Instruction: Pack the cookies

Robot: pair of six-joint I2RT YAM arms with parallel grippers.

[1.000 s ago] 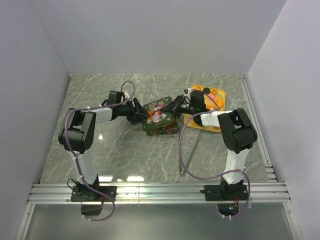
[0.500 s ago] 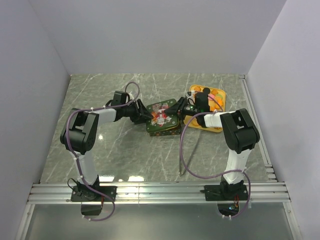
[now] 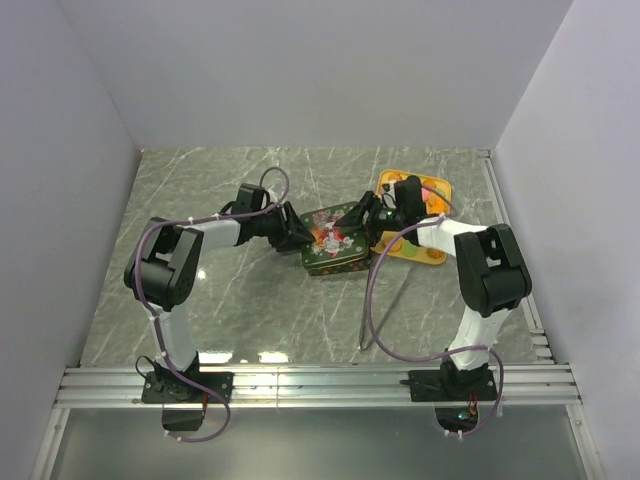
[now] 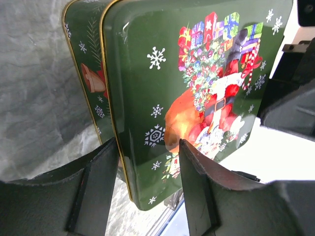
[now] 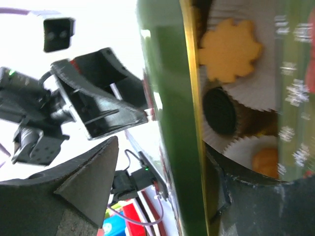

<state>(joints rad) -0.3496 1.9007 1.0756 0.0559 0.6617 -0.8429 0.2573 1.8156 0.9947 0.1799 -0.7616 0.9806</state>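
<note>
Closure is what I am attempting: left gripper (image 4: pixel 147 147) and right gripper (image 5: pixel 165 150) are straddling the rim of the lid (image 4: pixel 147 73) with fingers parted, neither visibly clamping, cookies (image 5: pixel 229 46) are sitting in the tin (image 4: pixel 81 59) underneath, and I am expecting to need a square downward press next.

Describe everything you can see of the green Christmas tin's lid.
The lid is a dark green, glossy, metal-looking rounded rectangle with a gold rim. It is printed with white snowflakes and a Santa carrying a sack of gifts. It sits askew on the matching base, so cookies in white paper cups show at one side. The left claw straddles its near edge, and the right claw is at the opposite side. Whether either grips it is unclear.
</note>
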